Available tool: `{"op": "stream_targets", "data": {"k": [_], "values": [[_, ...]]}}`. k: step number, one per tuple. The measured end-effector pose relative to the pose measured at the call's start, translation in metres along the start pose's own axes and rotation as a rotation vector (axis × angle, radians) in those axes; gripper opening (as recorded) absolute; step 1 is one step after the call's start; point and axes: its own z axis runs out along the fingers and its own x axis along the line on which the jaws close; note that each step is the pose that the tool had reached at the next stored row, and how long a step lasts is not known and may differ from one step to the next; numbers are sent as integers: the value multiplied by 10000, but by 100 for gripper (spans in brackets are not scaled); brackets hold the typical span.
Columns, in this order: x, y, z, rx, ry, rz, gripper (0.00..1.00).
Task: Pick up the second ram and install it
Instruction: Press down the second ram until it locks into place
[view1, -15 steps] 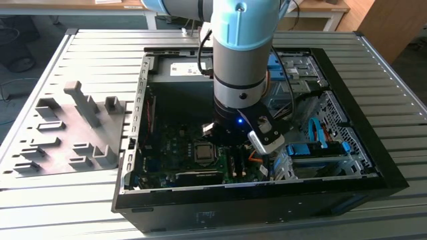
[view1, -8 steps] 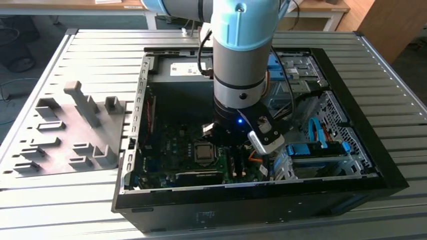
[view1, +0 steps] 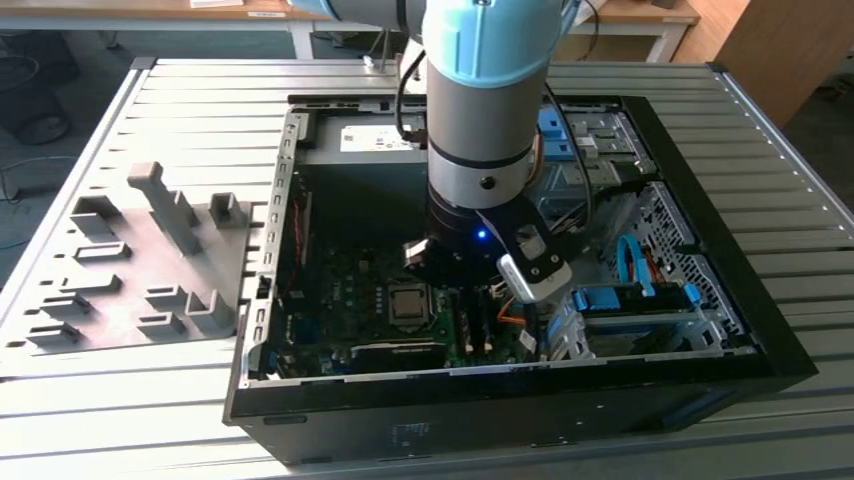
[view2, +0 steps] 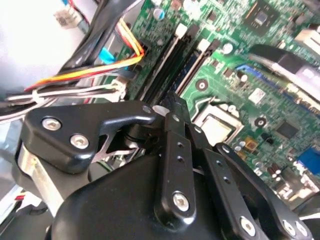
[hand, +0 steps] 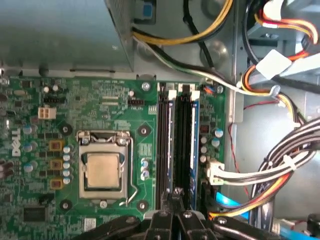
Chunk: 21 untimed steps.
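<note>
Arm is down inside the open case (view1: 787, 365), which lies on the slatted table (view1: 94, 420). Gripper (view1: 461, 290) is low over the board (view1: 327, 300), just on the exterior view's right of the CPU (view1: 407, 298).

Gripper state: in both wrist views the fingers (hand: 165, 220) are drawn together with no visible gap at the tips (view2: 172, 100).

Ram (hand: 166, 145): seen edge-on as a long dark strip in the memory slot nearer the CPU (hand: 102, 171), upright in the slot. The tips (hand: 174, 197) sit right at one end of it. In the second wrist view the same strip (view2: 189, 67) runs away from the tips, in line with them. I can't tell whether the tips pinch the ram or only touch its top edge. I also can't tell whether it is fully seated.

The next slot (hand: 186, 145), on the side away from the CPU, also shows a dark strip. White latches (hand: 169, 93) are visible at the far ends of both slots.

Orange and yellow cables (view2: 85, 72) run just beside the slots on the side away from the CPU, clear of the gripper. A blue cable (view1: 634, 262) lies further to the exterior view's right, in the drive bay area.

Gray holder blocks (view1: 160, 260) sit outside the case on the exterior view's left, well apart from the gripper.
</note>
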Motion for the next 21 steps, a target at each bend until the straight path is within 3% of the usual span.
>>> {"op": "stream_targets", "data": {"k": [4,8,16,21], "values": [[0,135,-6,2,1,0,10],[-2,149,-31,5,2,-2,10],[-23,137,-375,3,1,0,10],[-24,137,-389,-5,0,0,10]]}}
